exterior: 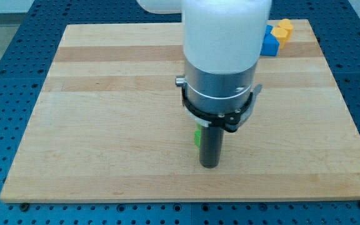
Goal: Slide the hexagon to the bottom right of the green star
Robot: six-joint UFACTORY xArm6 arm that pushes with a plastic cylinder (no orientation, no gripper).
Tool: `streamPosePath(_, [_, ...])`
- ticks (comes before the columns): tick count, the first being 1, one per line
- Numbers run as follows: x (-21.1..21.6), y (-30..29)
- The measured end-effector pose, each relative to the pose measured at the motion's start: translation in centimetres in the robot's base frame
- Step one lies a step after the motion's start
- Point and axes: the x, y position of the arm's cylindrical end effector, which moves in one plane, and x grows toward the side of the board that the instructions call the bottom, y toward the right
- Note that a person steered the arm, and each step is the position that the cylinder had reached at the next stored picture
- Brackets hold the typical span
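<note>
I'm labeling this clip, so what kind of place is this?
Probably a robotics lab bench: a wooden board lies on a blue perforated table, a robot arm stands over it, and small blue, yellow and green blocks sit on the board.

My tip [209,165] is just in front of a green block [197,137] at the lower centre of the board, while a blue block [269,44] and a yellow block [283,30] crowd the top right corner.

Upright arm, my tip [210,165] down at centre-bottom.
</note>
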Motion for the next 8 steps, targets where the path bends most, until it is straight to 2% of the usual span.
streamPosePath(3, [0.0, 5.7])
streamPosePath(4, [-1.7, 7.7])
streamPosePath(6, [-7.9, 11.5])
streamPosePath(8, [-15.4, 17.6])
